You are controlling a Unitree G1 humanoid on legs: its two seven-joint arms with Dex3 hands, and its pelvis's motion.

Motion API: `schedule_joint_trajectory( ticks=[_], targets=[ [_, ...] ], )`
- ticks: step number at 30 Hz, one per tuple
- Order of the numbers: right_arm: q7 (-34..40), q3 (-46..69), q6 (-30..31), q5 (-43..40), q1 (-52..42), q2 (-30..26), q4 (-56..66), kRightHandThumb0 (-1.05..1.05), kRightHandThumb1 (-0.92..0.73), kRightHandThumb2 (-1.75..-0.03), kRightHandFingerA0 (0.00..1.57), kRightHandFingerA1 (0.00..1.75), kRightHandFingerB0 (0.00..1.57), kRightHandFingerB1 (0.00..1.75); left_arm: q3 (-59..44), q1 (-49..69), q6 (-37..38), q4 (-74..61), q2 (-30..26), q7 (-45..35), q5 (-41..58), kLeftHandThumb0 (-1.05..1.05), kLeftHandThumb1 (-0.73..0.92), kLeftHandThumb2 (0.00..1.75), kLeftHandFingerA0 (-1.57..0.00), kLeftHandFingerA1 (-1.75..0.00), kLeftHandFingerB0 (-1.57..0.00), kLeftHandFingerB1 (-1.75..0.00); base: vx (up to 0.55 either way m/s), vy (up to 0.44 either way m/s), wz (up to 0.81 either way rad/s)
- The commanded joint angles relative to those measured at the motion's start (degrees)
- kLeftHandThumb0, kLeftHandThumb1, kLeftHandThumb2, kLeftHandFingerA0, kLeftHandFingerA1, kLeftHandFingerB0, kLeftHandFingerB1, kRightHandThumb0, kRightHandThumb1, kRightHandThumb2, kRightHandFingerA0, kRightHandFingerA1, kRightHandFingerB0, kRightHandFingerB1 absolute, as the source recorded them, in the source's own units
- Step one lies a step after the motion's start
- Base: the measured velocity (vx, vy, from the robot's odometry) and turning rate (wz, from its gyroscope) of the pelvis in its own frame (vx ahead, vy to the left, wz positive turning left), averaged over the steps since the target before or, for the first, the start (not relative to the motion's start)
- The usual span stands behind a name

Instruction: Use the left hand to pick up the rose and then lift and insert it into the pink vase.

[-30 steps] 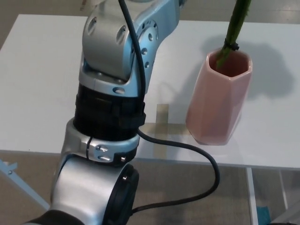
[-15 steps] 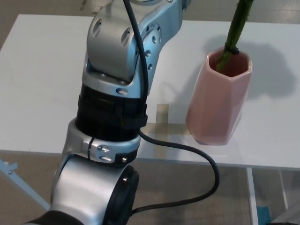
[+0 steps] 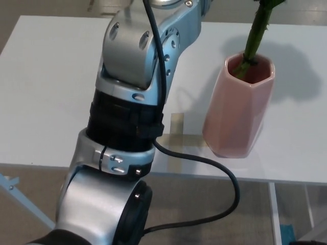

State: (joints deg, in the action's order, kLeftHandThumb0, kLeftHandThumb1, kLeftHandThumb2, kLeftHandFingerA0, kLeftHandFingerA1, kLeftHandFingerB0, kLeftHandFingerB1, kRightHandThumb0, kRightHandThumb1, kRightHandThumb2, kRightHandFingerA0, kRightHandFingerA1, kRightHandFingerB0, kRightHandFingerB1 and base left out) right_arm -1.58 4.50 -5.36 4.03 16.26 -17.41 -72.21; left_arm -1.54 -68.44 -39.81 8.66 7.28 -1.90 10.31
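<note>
Rose stem (image 3: 254,38) already inside pink vase (image 3: 238,109) on desk (image 3: 46,87) — release remains; left hand out of frame, grip unknown.

Rose stem (image 3: 255,37) is green, tilted slightly right toward the top, its lower end down inside the vase mouth; the bloom is out of frame above. Pink vase (image 3: 236,107) is faceted, upright, near the front edge of my table, right of centre.
</note>
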Motion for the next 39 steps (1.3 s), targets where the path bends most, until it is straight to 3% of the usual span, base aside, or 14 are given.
schedule_joint_trajectory(
  ticks=[1,31,39],
  targets=[
    [0.0,0.0,0.7,0.2,0.1,-0.3,-0.2,-0.33,-0.65,-0.59,0.59,0.42,0.55,0.40,0.6,0.8,2.1,0.3,3.0,0.7,0.9,-0.20,0.82,0.64,-0.96,-1.41,-0.85,-0.81,0.00,0.000,0.00],
    [-0.2,0.2,0.7,-0.2,-0.1,-0.2,0.3,-0.32,-0.65,-0.59,0.59,0.42,0.55,0.40,6.2,8.5,3.2,-2.6,3.9,1.5,0.3,-0.23,0.80,0.68,-0.93,-1.47,-0.78,-0.97,0.00,0.000,0.00],
    [-0.4,0.0,0.9,0.0,0.5,-0.2,0.0,-0.33,-0.65,-0.59,0.59,0.41,0.54,0.39,6.4,9.6,3.4,-1.6,3.4,0.5,1.3,-0.23,0.81,0.66,-0.99,-1.38,-0.78,-0.94,0.00,0.000,0.00]
  ],
)
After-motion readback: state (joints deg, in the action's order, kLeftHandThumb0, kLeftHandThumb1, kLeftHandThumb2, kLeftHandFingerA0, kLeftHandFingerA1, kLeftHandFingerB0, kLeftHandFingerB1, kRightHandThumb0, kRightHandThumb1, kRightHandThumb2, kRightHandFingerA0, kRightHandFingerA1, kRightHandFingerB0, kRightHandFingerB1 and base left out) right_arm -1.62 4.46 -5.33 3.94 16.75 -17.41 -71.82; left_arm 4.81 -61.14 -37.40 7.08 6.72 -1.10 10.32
